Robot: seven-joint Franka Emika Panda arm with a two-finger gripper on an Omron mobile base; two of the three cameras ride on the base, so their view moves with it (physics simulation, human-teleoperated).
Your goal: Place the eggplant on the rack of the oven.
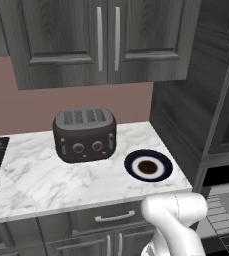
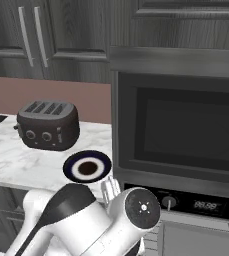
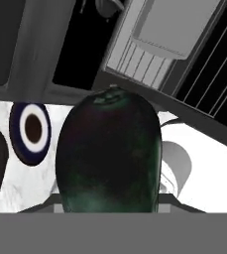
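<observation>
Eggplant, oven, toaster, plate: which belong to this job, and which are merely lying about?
Job:
- eggplant, close in front of the hand camera
- rack, light-grey wires at the oven opening
- oven, dark glass front

Lying about:
- toaster on the marble counter
- plate beside the toaster, holding nothing
- upper cabinets

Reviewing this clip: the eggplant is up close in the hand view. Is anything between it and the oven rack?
Nothing visible blocks it. In the hand view the eggplant sits between the fingers, and the rack lies beyond it in the open oven, a grey tray on its wires. The plate and toaster stand off to the side.
</observation>
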